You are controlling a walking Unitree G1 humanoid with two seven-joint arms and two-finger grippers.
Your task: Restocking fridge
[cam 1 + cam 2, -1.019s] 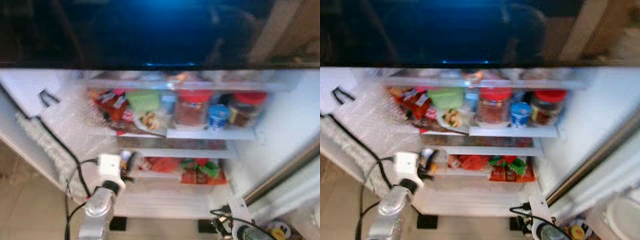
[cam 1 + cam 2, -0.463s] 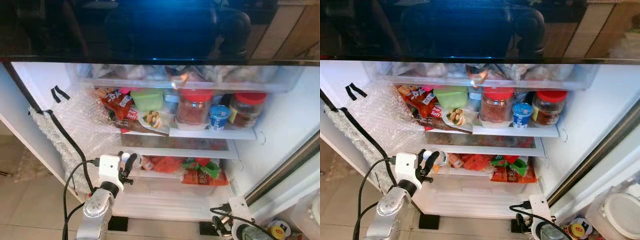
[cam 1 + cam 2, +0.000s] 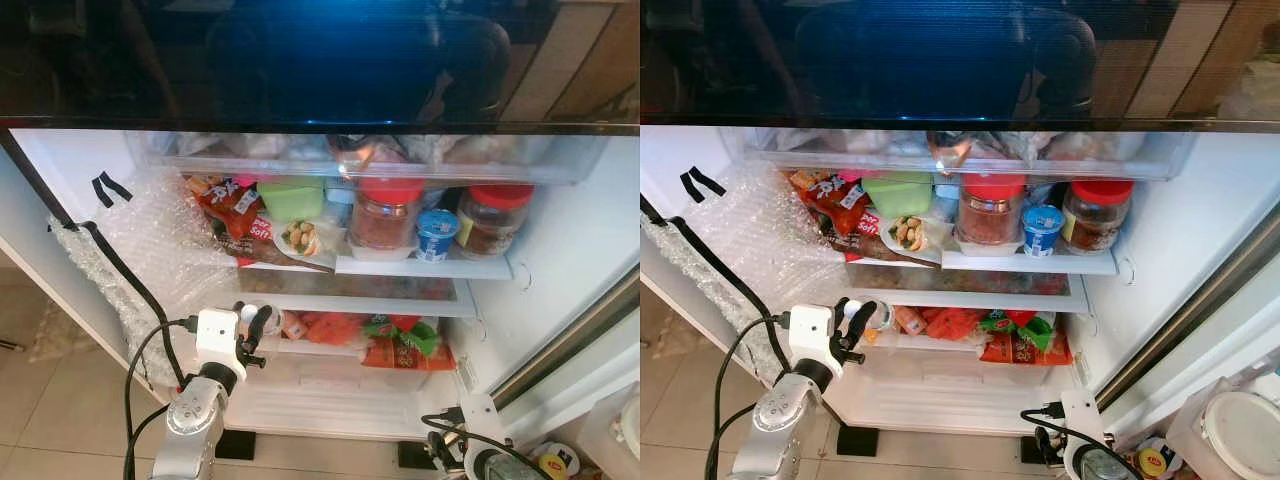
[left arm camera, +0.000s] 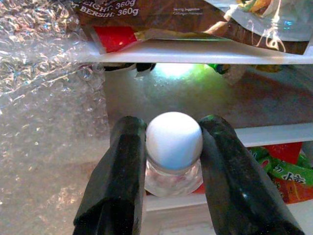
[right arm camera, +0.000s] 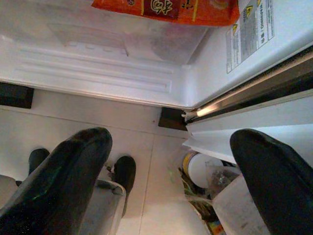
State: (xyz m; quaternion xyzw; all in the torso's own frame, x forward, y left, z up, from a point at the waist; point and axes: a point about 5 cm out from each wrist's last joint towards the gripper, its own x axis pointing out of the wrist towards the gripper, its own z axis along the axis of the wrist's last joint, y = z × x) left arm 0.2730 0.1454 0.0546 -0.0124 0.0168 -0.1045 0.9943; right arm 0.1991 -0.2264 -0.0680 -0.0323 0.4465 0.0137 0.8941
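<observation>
Right gripper (image 5: 171,181) hangs low over the floor tiles (image 5: 73,122), fingers spread wide, nothing between them. Left gripper (image 4: 168,161) is clamped on a small white-capped bottle (image 4: 173,147) at the front of the lower fridge shelf (image 3: 370,302). Behind: red-lidded jars (image 3: 385,215) on the upper shelf.

"BERSIH: 360g" is printed on a brown food packet (image 4: 161,22) lying on a shelf, with a partly cut "360g" line above it. A yellow warning triangle is carried by a white sticker (image 5: 249,34); its small print cannot be read.
</observation>
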